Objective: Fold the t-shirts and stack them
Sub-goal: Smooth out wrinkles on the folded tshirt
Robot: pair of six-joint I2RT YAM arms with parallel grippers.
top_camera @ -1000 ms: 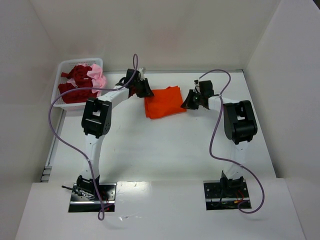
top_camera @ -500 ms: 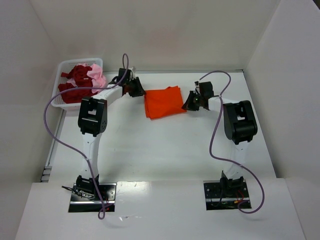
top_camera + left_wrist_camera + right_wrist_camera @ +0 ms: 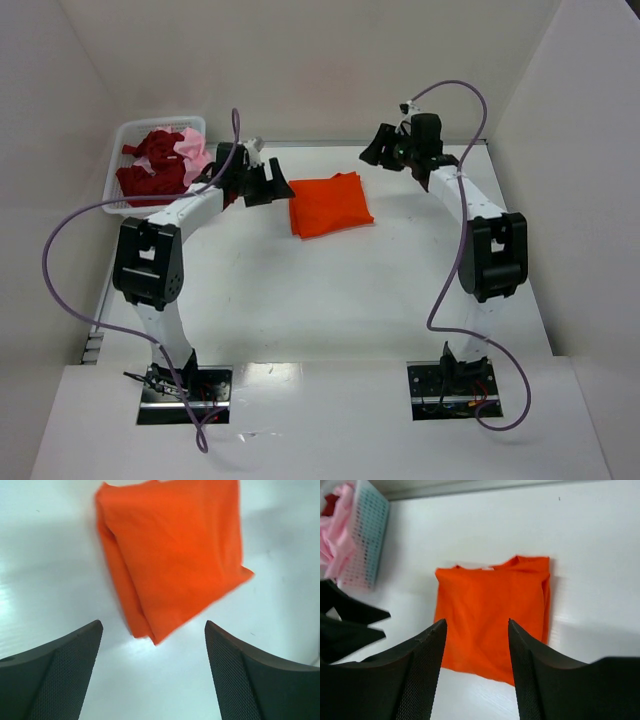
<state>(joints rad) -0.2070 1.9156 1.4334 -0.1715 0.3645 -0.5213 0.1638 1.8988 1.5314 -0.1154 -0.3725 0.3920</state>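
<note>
When looking down from above, take in the white table (image 3: 330, 300) first; then the left arm (image 3: 150, 265), its dark elbow joint swung outward to the left compared with a second ago; then the right arm (image 3: 495, 255), stretched further toward the back than before.

At the far left corner, find the white mesh basket (image 3: 165, 124), holding crumpled dark red t-shirts (image 3: 150, 175) and a pale pink t-shirt (image 3: 195, 150) against its right side, all as in the earlier view.

Right of the basket and apart from it, see the orange t-shirt (image 3: 328, 205), folded into a rough square and lying flat on the table toward the back, in the same spot as a second ago; from the left wrist, note stacked fold layers along its left side.

Next, the left gripper (image 3: 278, 185): drawn back off the shirt's left edge, where it sat nearly pinched a second ago; now just beside that edge and clear of the cloth; fingers (image 3: 55, 675) spread wide, nothing between them.

Last, the right gripper (image 3: 372, 148): lifted away from the shirt's right edge, where it sat pressed together before; now beyond the far right corner, looking down on the cloth; fingers (image 3: 415, 675) parted and empty, touching nothing.
</note>
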